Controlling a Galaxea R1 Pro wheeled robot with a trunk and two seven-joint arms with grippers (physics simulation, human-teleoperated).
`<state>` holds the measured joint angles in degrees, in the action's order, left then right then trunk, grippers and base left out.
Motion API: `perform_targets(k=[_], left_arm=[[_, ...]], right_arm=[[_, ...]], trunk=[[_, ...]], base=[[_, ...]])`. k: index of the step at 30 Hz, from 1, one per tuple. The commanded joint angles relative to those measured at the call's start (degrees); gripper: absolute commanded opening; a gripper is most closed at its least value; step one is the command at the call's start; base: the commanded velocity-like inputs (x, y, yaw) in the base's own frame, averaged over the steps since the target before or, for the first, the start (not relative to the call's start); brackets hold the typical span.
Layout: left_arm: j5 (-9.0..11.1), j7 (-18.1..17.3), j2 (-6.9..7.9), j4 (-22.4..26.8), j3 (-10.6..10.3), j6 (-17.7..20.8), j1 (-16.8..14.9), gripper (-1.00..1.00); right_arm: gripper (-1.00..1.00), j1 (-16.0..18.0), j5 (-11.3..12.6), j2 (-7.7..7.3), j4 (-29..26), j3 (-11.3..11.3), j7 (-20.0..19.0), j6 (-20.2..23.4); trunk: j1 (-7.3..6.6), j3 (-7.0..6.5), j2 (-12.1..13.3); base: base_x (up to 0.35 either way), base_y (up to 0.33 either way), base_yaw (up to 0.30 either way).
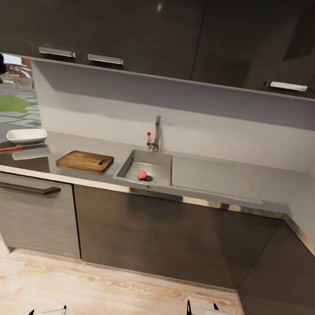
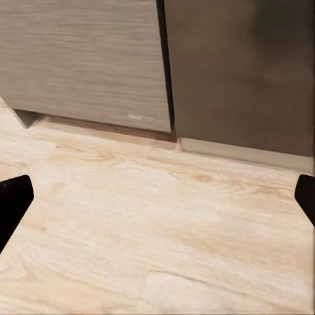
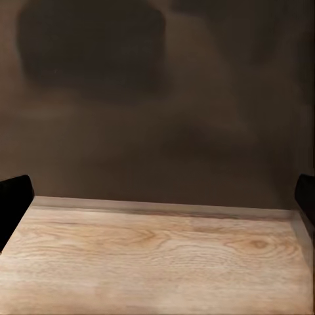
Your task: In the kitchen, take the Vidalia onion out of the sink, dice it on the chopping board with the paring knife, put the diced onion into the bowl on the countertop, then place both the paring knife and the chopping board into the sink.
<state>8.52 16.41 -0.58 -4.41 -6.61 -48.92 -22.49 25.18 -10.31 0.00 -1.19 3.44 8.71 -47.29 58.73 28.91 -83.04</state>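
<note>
The long smooth grey countertop (image 1: 274, 187) with its steel-coloured front edge runs across the wall above dark cabinets (image 1: 161, 236), and the robot stands back from it on the pale wooden floor (image 1: 106, 296), so I judge the task is at its very first step: the approach to fetch the onion. Set into the counter is the rectangular stainless-steel sink (image 1: 148, 169), with a chrome tap (image 1: 157, 134) and a small red knob behind it. To the left of the sink lies the rectangular brown wooden chopping board (image 1: 84, 161), flat, with its handle slot toward the sink. Further left sits the shallow white squarish bowl (image 1: 27, 135), and just in front of it the slim paring knife (image 1: 21, 147) with the red handle, lying on the counter. The small round pinkish-red Vidalia onion (image 1: 142, 175) rests on the bottom of the sink, uncut and untouched. Both arms hang low, well apart from the counter. The left gripper (image 2: 157, 197) has its two dark fingers spread wide, with nothing between them but floor; the right gripper (image 3: 157, 197) is likewise spread and empty, facing a dark cabinet front. The next move, I think, calls for rolling the base closer to the sink and raising one arm over the rim, then lowering the parted fingers around the onion.
</note>
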Motion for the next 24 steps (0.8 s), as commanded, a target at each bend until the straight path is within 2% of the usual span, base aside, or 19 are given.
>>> perform_targets(k=[1, 10, 24], left_arm=[[0.54, -0.02, -0.03, -0.23, -0.51, -0.28, -0.1, 1.0], [0.54, 0.01, -0.03, -0.21, -0.51, -0.21, -0.1, 1.0], [0.54, 0.03, -0.03, -0.18, -0.51, -0.19, -0.1, 1.0]], right_arm=[[1.0, 0.04, -0.6, 0.02, 0.05, 0.34, 0.29, -0.11], [1.0, 0.04, -0.62, 0.06, 0.05, 0.34, 0.34, -0.15], [1.0, 0.04, -0.63, 0.0, 0.05, 0.34, 0.34, -0.17]], trunk=[[0.0, 0.15, -0.04], [0.0, 0.59, -0.04], [0.0, 0.61, -0.04]], base=[[0.0, -0.061, 0.0], [0.001, -0.042, 0.0], [0.124, -0.221, 0.0]])
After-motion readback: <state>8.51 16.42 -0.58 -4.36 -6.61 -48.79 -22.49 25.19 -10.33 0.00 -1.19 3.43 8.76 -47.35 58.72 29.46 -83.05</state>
